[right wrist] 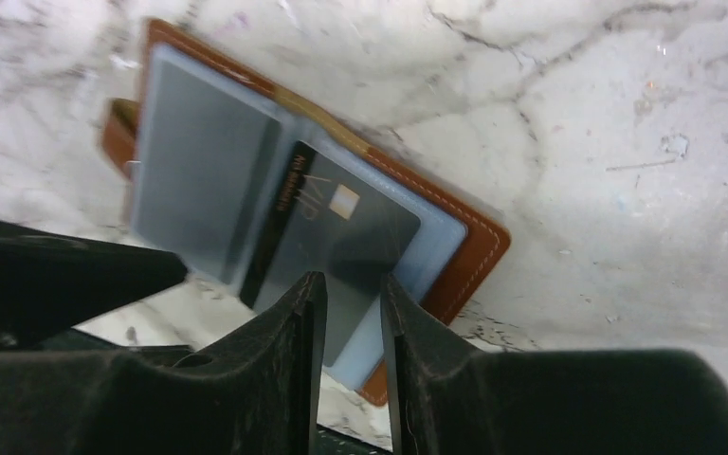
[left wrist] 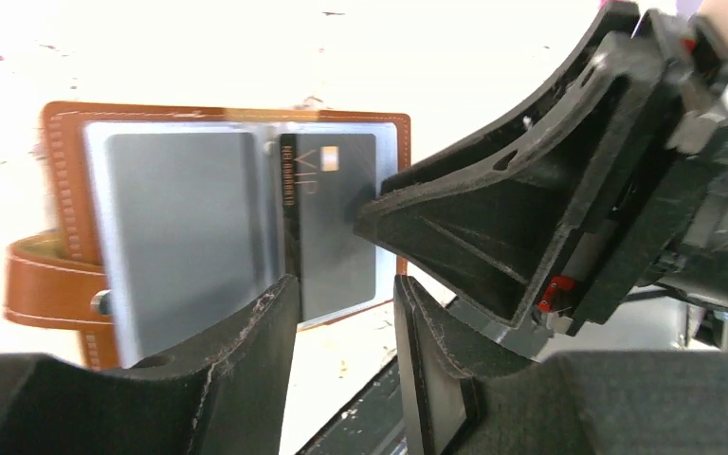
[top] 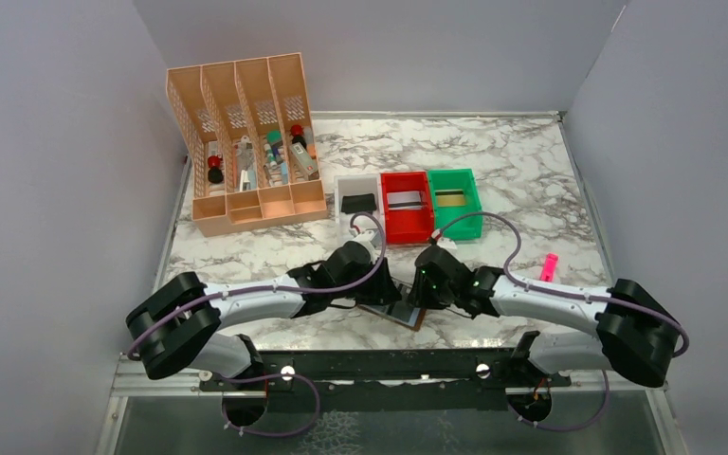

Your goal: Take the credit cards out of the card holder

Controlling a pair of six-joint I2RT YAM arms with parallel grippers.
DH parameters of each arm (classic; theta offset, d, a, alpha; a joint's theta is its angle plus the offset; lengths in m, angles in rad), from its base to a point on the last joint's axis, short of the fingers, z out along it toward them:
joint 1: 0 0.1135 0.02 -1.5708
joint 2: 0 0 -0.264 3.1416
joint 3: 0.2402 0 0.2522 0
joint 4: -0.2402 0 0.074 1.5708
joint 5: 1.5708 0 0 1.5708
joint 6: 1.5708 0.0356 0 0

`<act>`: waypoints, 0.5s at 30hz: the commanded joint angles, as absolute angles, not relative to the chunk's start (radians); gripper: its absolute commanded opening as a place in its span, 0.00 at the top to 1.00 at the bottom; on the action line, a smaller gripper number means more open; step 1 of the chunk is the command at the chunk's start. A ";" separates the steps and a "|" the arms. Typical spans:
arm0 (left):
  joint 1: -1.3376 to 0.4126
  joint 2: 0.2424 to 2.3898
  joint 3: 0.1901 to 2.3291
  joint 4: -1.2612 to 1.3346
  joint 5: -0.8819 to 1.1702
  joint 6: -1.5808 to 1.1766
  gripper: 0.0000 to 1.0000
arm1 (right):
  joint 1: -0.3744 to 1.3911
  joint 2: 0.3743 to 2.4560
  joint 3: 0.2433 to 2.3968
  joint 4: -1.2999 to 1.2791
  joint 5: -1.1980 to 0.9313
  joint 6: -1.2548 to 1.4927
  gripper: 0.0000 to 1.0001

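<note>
The brown card holder (top: 402, 315) lies open on the marble table near the front edge, between my two grippers. In the left wrist view the holder (left wrist: 57, 142) shows clear sleeves with a plain grey card (left wrist: 180, 227) on the left and a dark card marked VIP (left wrist: 327, 223) on the right. My left gripper (left wrist: 346, 299) is open, just above the holder's near edge, with nothing in it. My right gripper (right wrist: 351, 289) is narrowly open over the VIP card (right wrist: 341, 227). From the left wrist view its tip touches that card's right edge.
White (top: 358, 180), red (top: 406, 227) and green (top: 455, 220) bins stand in a row behind the holder, each with a card inside. A peach desk organizer (top: 246, 204) stands at the back left. A pink object (top: 549, 266) lies at the right. The table's front edge is just beside the holder.
</note>
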State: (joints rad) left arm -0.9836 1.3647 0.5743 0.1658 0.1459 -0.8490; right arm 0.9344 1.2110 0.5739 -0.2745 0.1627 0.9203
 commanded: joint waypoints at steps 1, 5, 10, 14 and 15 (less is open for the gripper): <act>-0.980 1.342 0.589 0.076 0.034 -0.827 0.55 | 0.933 1.284 0.545 -0.268 0.141 0.955 0.68; -0.979 1.349 0.579 0.100 0.038 -0.831 0.55 | 0.933 1.317 0.524 -0.230 0.141 0.943 0.70; -0.978 1.387 0.601 0.117 0.068 -0.810 0.54 | 0.933 1.388 0.519 -0.194 0.171 0.934 0.74; -0.978 1.420 0.643 0.046 0.014 -0.807 0.54 | 0.933 1.426 0.494 -0.134 0.192 0.909 0.75; -0.976 1.422 0.649 0.024 -0.006 -0.808 0.54 | 0.933 1.429 0.489 -0.117 0.194 0.893 0.75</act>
